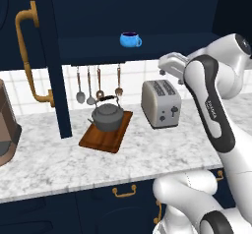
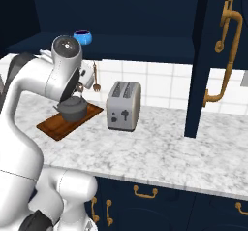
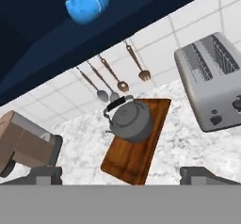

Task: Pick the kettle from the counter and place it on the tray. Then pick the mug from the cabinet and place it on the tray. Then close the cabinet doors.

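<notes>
Beyond my gripper [image 3: 122, 176], whose jaws stand fully apart and hold nothing, the cabinet [image 1: 147, 12] is open with the mug [image 1: 130, 40] on its shelf, above and ahead of my fingertips. Below and straight ahead lies the counter [image 1: 147, 154]; there the tray [image 3: 141, 143] carries the kettle [image 3: 131, 121], the toaster [image 3: 212, 82] off to one side.

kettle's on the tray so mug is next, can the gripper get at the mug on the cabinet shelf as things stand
Probably yes. The cabinet doors stand open, and the mug sits alone about midway back on the shelf with nothing before it. The gripper is open and empty, apart from the kettle on the tray.
</notes>
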